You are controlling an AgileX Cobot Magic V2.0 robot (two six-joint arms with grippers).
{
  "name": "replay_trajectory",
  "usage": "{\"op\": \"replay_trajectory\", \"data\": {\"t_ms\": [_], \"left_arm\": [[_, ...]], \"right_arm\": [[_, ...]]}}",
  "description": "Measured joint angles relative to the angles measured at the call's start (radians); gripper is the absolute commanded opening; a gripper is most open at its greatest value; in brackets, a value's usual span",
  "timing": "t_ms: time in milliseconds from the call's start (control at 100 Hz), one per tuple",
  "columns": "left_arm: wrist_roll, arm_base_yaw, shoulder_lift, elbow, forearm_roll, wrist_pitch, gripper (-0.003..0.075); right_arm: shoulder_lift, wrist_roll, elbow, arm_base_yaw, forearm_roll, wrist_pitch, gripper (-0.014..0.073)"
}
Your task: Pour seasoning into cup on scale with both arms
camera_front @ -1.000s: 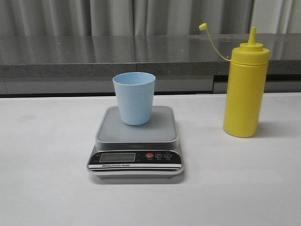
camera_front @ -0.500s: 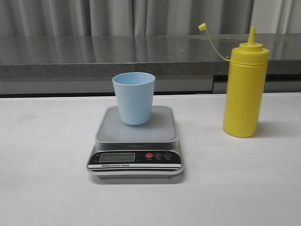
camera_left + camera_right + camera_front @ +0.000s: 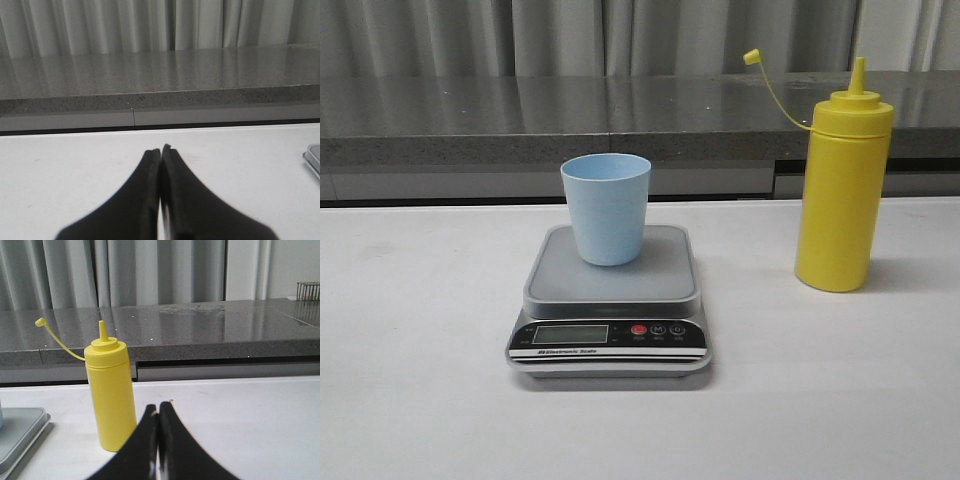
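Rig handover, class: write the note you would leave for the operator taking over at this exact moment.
Left tool: shut, holding nothing, well above the table.
Right tool: shut, holding nothing, near the seasoning bottle.
Blue cup stands upright on the scale platform.
Bottle stands upright on the table to the scale's right, its cap off the nozzle, hanging on its tether.
Done: cup is in place.
Left: open a tool, grasp the bottle, pour into the cup.
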Motion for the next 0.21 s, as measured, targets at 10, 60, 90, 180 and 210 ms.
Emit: {"op": "replay_trajectory", "data": {"t_ms": [10,60,90,180,210], "left_arm": [[0.0,0.0,0.0,0.0,0.0,0.0,-0.002],[0.0,0.0,0.0,0.0,0.0,0.0,-0.002],[0.0,0.0,0.0,0.0,0.0,0.0,-0.002],[0.0,0.0,0.0,0.0,0.0,0.0,-0.002],[0.0,0.0,0.0,0.0,0.0,0.0,-0.002]], "right_arm": [[0.0,0.0,0.0,0.0,0.0,0.0,-0.0067],[0.0,0.0,0.0,0.0,0.0,0.0,-0.0067],[0.0,0.0,0.0,0.0,0.0,0.0,-0.0067],[0.0,0.0,0.0,0.0,0.0,0.0,-0.0067],[0.0,0.0,0.0,0.0,-0.002,0.0,-0.0067]]}}
